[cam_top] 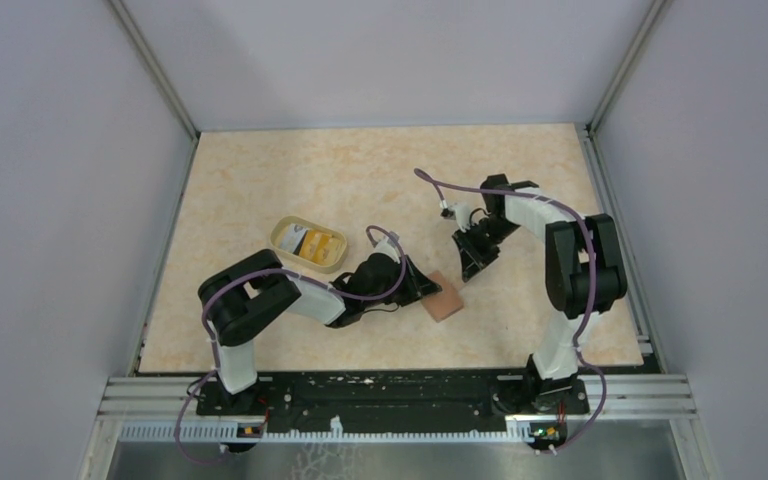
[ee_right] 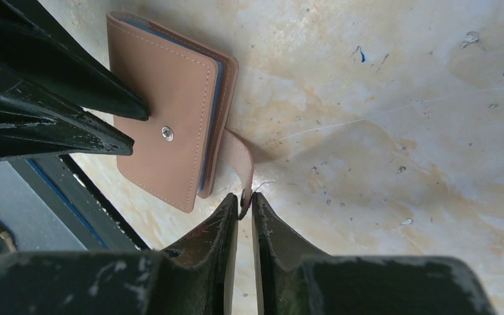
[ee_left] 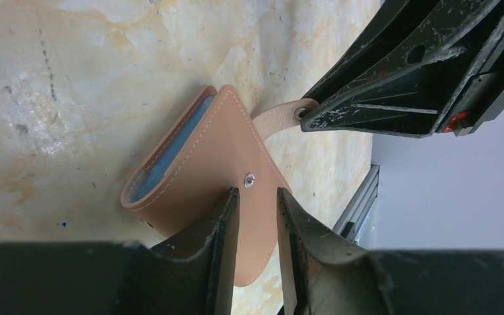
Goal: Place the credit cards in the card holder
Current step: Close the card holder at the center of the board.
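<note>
Our right hand (ee_right: 245, 200) is pinching the very end of the tan fabric strap (ee_right: 238, 154), with its fingers pressed almost together on it. That thin bite is what we are worrying about, since a pull at an angle is likely to let the strap slip out. Our left hand (ee_left: 257, 191) is standing partly spread with nothing between its fingers, the tips seemingly resting on the cover of the reddish-brown folding leather card holder (ee_left: 216, 151), just beside the metal snap stud (ee_left: 249, 179). If it is not pressing firmly, the whole holder may be lifting or sliding with the strap instead of opening. The two hands are working close together, so an inward swing risks a knock. The holder is lying folded on the marbled beige bench (cam_top: 360, 170), apart from the near edge. The white and orange-yellow plastic credit cards (cam_top: 315, 243) are sitting in the translucent yellowish plastic cup (cam_top: 282, 232), near our left arm, which could nudge it. Open bench is lying beyond the right hand.
</note>
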{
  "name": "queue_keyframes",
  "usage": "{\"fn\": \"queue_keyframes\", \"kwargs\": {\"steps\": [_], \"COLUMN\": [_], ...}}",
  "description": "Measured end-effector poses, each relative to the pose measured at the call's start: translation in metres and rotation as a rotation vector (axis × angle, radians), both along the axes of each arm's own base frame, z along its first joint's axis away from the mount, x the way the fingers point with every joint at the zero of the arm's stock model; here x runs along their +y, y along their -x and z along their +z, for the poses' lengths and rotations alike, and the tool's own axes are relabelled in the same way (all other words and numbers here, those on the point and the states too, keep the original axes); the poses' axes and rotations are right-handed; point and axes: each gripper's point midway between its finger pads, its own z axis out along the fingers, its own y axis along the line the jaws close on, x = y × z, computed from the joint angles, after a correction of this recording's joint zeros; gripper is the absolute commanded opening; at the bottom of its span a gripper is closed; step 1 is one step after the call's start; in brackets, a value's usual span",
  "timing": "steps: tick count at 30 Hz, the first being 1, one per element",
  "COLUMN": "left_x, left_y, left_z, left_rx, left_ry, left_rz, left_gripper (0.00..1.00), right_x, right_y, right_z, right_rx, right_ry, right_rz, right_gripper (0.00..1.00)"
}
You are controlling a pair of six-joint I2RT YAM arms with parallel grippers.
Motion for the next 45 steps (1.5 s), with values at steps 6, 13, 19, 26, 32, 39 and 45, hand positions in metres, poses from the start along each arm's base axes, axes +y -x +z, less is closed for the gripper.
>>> {"fn": "queue_keyframes", "kwargs": {"steps": [6,13,19,26,32,39,45], "left_x": [0.0000,0.0000,0.0000,-0.0001,-0.0001,-0.0001,-0.0001], "left_y": [0.0000,0.0000,0.0000,0.0000,0.0000,0.0000,0.0000], "left_z": [0.0001,0.0001,0.0002,0.0002,0.0002,0.0001,0.0000], "left_rx": [-0.001,-0.001,-0.001,-0.001,-0.001,-0.001,-0.001], "left_ry": [0.000,0.000,0.001,0.001,0.001,0.001,0.001], "left_rz": [0.000,0.000,0.000,-0.001,-0.001,-0.001,-0.001], "left_gripper": [0.34,0.34,0.34,0.34,0.34,0.34,0.34], "right_x": [-0.0007,-0.0020,-0.0025,-0.0025,-0.0024,-0.0026,-0.0020], "right_y": [-0.0023,-0.0031,-0.0034,-0.0035,-0.0037,-0.0038,-0.0037], "right_z": [0.0017,0.0019,0.0019,0.0019,0.0019,0.0021,0.0025], "right_rx": [-0.003,-0.002,-0.002,-0.002,-0.002,-0.003,-0.002], "right_ry": [-0.006,-0.009,-0.009,-0.009,-0.009,-0.010,-0.015], "right_rz": [-0.008,-0.014,-0.018,-0.019,-0.019,-0.021,-0.021], "right_gripper": [0.17,0.15,0.15,0.15,0.15,0.16,0.16]}}
